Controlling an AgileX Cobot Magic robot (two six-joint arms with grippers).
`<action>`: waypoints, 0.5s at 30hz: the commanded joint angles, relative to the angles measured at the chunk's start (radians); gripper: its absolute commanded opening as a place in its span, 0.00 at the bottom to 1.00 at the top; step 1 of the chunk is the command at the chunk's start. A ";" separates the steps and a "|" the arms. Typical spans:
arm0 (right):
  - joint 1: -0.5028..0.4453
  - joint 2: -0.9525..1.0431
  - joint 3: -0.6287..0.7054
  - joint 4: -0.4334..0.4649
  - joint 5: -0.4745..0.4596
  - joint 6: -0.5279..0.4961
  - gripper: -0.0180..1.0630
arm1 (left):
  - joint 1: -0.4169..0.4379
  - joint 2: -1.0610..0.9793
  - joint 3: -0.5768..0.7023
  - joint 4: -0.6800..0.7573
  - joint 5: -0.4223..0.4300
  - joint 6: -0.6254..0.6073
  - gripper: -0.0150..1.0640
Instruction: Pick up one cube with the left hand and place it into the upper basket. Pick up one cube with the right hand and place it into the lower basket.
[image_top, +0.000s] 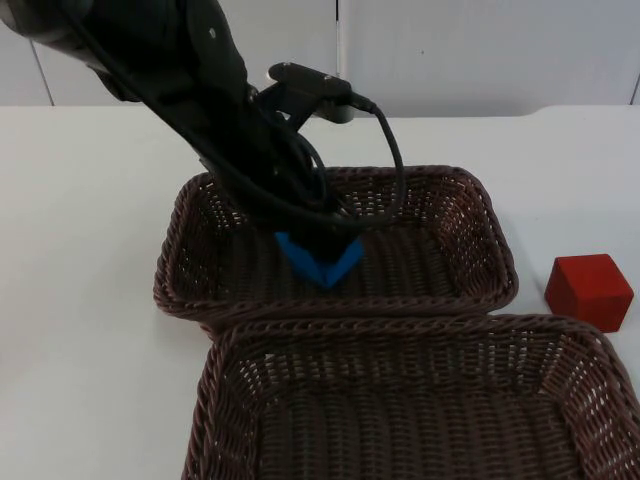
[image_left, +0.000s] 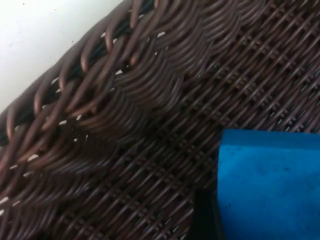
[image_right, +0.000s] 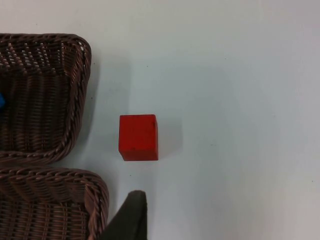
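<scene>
Blue cube (image_top: 322, 260): inside the upper basket (image_top: 480, 215), low over its woven floor near the middle, tilted with one corner pointing down. Pinched between the jaws of the left gripper (image_top: 318, 245), which reaches down into the basket from the left arm. In the left wrist view the blue cube (image_left: 267, 185) sits close against the dark fingertip, with the basket's floor and its braided wall (image_left: 125, 75) behind.

Red cube (image_top: 589, 291): on the white counter (image_top: 80, 220), upright, to the right of the upper basket and just beyond the lower basket's far right corner, apart from both. In the right wrist view the red cube (image_right: 138, 137) lies near the corners of both baskets, touching neither.

Lower basket (image_top: 240, 350): nearer the camera, its far rim just beside the upper basket's near rim.

Right gripper (image_right: 131, 212): held over the counter beside the lower basket (image_right: 95, 187), short of the red cube; one dark fingertip in view, jaws open.
</scene>
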 joint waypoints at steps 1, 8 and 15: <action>-0.004 -0.001 -0.005 -0.003 -0.013 -0.009 0.99 | -0.006 0.002 -0.005 -0.008 -0.004 -0.004 0.28; -0.004 -0.001 -0.005 -0.003 -0.013 -0.009 0.99 | -0.006 -0.013 -0.005 -0.013 0.009 -0.004 0.75; -0.004 -0.001 -0.005 -0.003 -0.013 -0.009 0.99 | -0.006 -0.061 -0.005 -0.009 0.014 -0.007 0.80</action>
